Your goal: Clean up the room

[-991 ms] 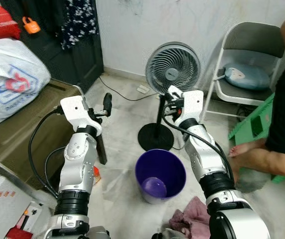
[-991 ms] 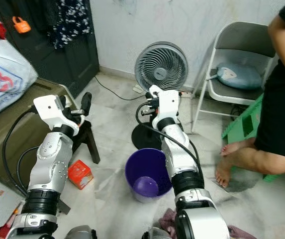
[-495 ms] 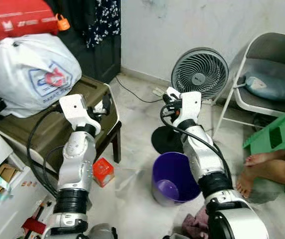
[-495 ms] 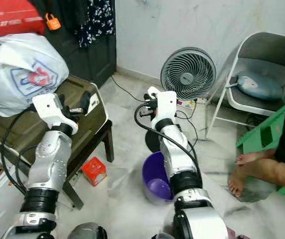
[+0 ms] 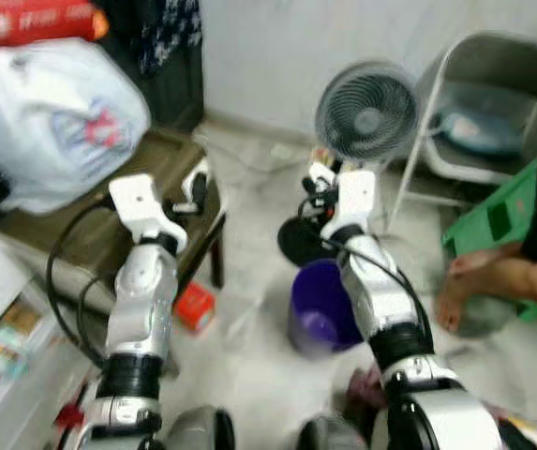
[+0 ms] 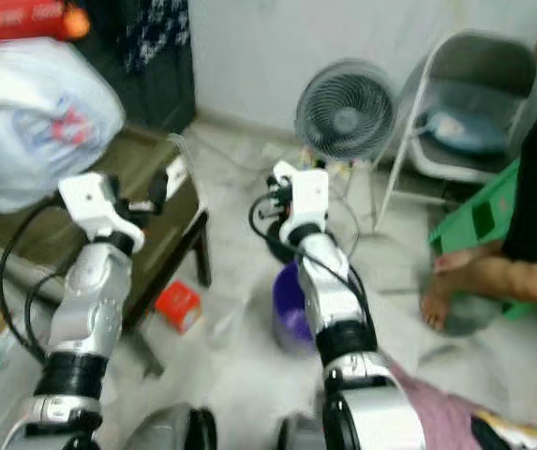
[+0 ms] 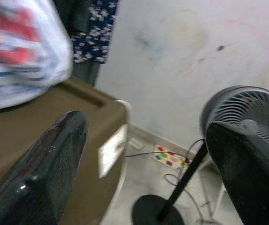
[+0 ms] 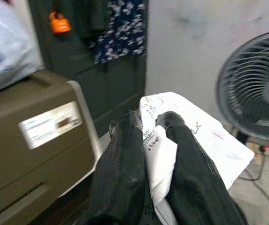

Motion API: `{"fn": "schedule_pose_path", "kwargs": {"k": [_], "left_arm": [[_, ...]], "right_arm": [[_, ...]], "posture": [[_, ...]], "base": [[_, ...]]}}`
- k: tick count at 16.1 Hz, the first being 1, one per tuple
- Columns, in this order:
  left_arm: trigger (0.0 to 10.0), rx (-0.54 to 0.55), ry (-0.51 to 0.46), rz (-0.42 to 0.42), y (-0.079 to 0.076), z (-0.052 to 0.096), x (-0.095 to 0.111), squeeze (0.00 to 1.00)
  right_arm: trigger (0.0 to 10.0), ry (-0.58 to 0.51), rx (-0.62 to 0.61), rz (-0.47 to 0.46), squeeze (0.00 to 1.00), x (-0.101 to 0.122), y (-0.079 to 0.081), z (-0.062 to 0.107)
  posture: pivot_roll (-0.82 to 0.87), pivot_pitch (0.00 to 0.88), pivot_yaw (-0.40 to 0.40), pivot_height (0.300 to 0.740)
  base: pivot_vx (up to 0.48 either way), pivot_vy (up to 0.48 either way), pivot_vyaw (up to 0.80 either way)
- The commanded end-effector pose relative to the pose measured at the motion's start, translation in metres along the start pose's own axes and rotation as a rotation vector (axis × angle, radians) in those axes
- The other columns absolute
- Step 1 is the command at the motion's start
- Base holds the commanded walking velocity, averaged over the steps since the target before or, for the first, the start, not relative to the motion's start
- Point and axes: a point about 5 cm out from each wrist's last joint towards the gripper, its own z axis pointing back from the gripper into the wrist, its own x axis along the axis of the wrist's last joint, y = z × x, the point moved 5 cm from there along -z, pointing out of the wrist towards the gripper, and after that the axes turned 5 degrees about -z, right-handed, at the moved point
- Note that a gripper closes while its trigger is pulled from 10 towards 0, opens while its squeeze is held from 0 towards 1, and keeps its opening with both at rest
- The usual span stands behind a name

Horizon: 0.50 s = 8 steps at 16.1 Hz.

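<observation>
Right hand clamps paper, raised for carrying | bin at 6 o'clock | left hand wide open, empty

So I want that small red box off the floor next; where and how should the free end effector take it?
The left end effector, open, is free; the right end effector is shut on crumpled paper. The red box lies tilted by the brown trunk's leg. Probably come from above on its open floor side and pinch across two opposite flat faces. Blur hides its edges.
</observation>
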Motion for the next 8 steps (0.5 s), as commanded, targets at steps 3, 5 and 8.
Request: {"fn": "schedule_pose_path", "kwargs": {"k": [3,5,8], "left_arm": [[10.0,-0.017,0.002,0.006,-0.0073,0.0002,-0.0014,0.00],[10.0,-0.018,-0.001,0.004,-0.0072,0.0008,-0.0006,0.00],[10.0,-0.025,-0.001,0.003,-0.0079,0.0009,-0.0005,0.00]], "right_arm": [[10.0,-0.010,-0.016,0.014,0.00,0.0032,-0.0070,-0.0001],[10.0,-0.010,-0.018,0.011,0.00,0.0028,-0.0068,0.0001],[10.0,-0.009,-0.023,0.007,0.00,0.0023,-0.0075,0.0001]], "posture": [[0.02,0.000,-0.034,0.740],[0.02,0.000,-0.032,0.740],[0.02,0.000,-0.031,0.740]], "base": [[-0.174,0.247,0.00],[0.000,0.000,0.00],[0.000,0.000,0.00]]}}
